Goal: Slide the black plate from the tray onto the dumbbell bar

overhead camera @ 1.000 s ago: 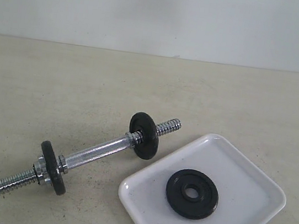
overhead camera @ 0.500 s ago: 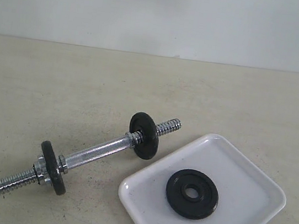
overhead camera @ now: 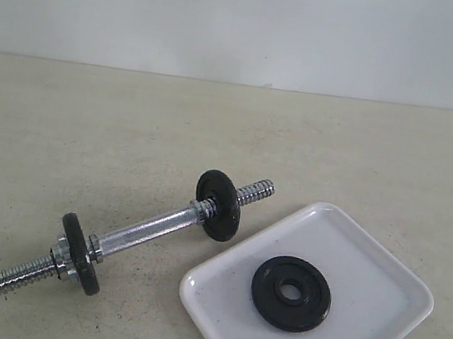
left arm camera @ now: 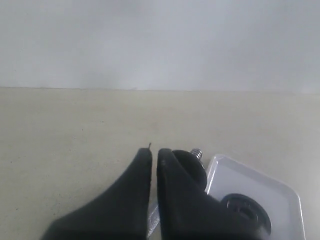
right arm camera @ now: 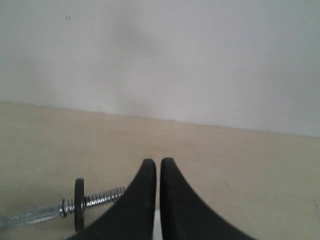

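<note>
nothing has moved in the last second

black plate (overhead camera: 291, 293) lies flat in the tray (overhead camera: 381, 267), near the dumbbell bar (overhead camera: 146, 230). left gripper (left arm camera: 155, 154) and right gripper (right arm camera: 158, 162) hover over the table (overhead camera: 90, 117), jaws almost touching, holding nothing.

The beige table (overhead camera: 90, 117) carries the dumbbell bar (overhead camera: 146, 228) and the tray (overhead camera: 368, 270).

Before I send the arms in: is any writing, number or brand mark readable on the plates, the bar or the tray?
None readable in any view.
The black plate in the tray shows only its raised ring, no legible marking.
The dumbbell bar, its far mounted plate and near mounted plate: no lettering visible.
The left hand and right hand: plain black.
</note>
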{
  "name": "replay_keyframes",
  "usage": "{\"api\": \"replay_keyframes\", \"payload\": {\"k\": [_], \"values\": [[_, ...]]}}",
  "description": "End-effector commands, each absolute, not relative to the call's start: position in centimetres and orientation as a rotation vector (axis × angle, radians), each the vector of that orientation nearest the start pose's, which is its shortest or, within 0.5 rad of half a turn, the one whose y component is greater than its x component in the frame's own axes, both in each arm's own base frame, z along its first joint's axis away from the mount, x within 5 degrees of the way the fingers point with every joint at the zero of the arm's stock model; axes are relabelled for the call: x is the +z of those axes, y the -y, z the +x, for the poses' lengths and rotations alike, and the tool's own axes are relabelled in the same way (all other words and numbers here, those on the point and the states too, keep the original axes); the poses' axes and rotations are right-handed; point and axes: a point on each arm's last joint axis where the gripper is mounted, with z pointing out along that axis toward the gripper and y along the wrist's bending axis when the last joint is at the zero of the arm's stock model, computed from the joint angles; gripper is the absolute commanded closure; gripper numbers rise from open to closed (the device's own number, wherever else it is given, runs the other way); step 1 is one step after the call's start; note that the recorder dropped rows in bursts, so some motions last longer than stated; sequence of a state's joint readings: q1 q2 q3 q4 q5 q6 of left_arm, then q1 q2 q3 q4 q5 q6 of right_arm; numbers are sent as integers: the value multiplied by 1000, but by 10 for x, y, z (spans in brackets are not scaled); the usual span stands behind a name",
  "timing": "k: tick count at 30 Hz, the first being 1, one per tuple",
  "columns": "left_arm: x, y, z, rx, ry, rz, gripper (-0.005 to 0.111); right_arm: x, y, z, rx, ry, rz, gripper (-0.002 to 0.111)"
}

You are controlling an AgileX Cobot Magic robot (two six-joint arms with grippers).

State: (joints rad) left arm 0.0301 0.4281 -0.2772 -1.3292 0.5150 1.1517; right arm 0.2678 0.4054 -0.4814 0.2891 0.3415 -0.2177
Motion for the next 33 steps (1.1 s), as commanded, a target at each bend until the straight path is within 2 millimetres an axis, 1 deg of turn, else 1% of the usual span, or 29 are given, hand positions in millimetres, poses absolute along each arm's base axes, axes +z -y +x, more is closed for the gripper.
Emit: {"api": "replay_keyframes", "payload": {"k": [1,4,8,11,15,18,21,25,28,31,33], "values": [[266,53,96,-564,-1725,451,102,306,-40,100,288,-1847,-362,108],[267,58,105,-561,-1719,589,102,301,-45,106,295,-1888,-400,108],[268,58,124,-569,-1772,607,102,299,-49,108,305,-1894,-451,108],[266,59,139,-570,-1794,672,102,299,-53,106,305,-1879,-511,108],[258,62,161,-598,-1839,751,102,299,-57,104,316,-1864,-565,108],[247,66,177,-594,-1881,809,102,299,-59,103,318,-1855,-601,108],[237,73,190,-614,-1913,869,102,299,-59,103,320,-1856,-602,108],[231,85,211,-655,-1942,919,102,299,-59,103,322,-1859,-602,108],[226,93,227,-617,-1971,934,102,297,-59,102,324,-1870,-609,108],[219,100,239,-556,-1981,986,102,297,-59,102,324,-1872,-610,108],[209,108,249,-548,-1989,1044,102,297,-59,102,324,-1872,-610,108]]}}
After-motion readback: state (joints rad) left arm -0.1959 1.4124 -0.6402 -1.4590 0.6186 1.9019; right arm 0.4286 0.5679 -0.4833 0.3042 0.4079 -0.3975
